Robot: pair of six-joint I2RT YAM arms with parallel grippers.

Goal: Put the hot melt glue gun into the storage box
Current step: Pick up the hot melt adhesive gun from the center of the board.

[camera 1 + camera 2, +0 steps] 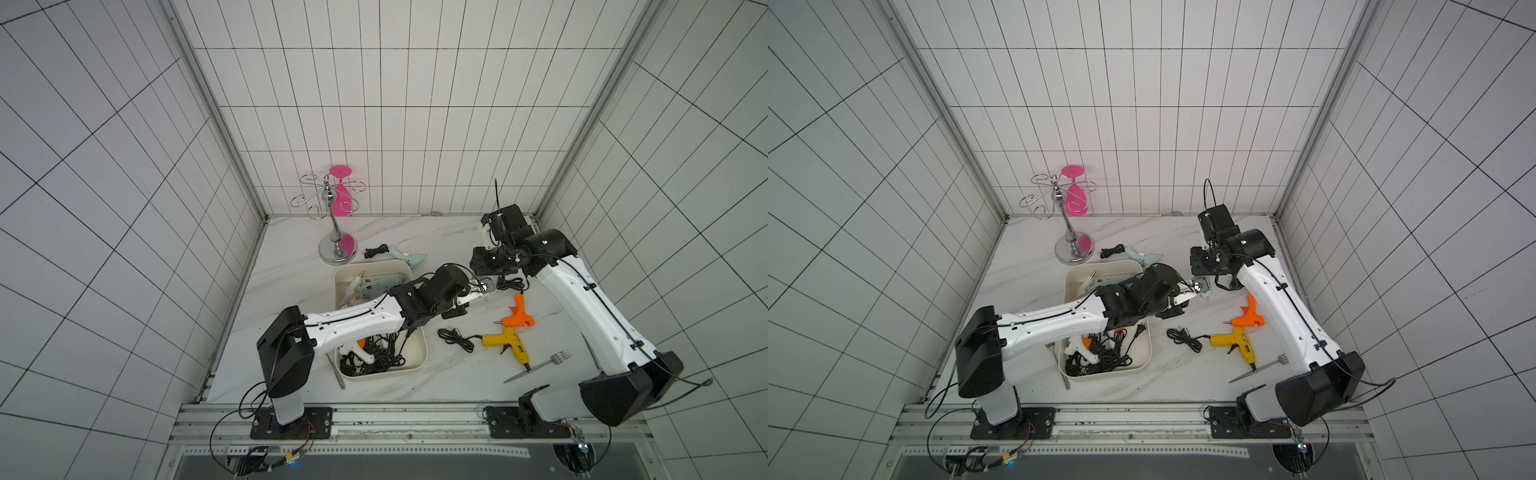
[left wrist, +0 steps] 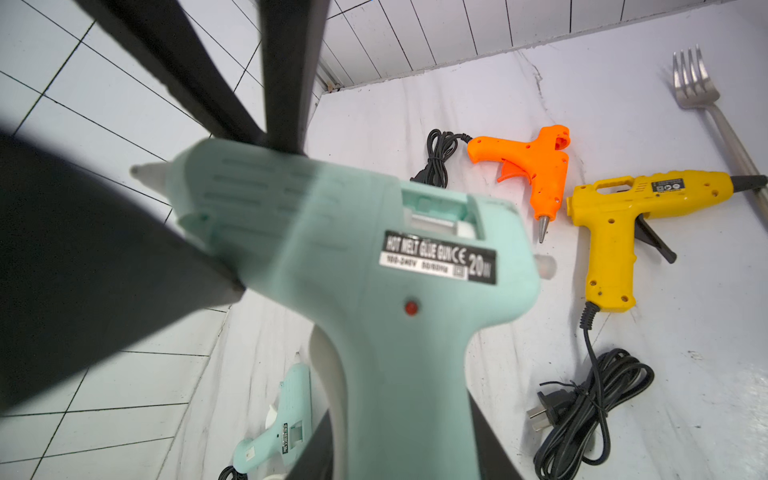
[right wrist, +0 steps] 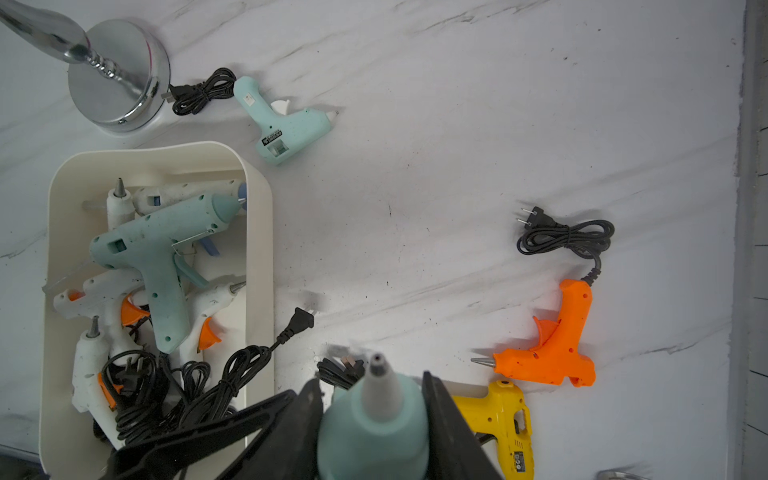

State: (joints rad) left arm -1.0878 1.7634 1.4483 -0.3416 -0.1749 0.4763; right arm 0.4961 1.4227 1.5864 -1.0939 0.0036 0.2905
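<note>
A mint-green hot melt glue gun [image 2: 374, 257] hangs in the air just right of the cream-white storage box [image 1: 419, 357], held between both arms. My left gripper [image 2: 399, 415] is shut on its handle, one jaw against each side. My right gripper [image 3: 372, 382] flanks the barrel [image 3: 374, 424] close on both sides, nozzle pointing out between the jaws; whether it still presses does not show. In both top views the gun [image 1: 1200, 287] shows as a small mint patch between the two wrists. The box [image 3: 259, 232] holds several white and mint glue guns and tangled black cords.
On the marble table lie an orange glue gun [image 1: 517, 318], a yellow glue gun [image 1: 509, 343] with a coiled cord, a fork [image 1: 540, 365] and another mint gun [image 1: 409, 257] behind the box. A chrome glass stand [image 1: 336, 245] with a pink glass stands at the back. A plug [image 3: 299, 322] hangs over the box wall.
</note>
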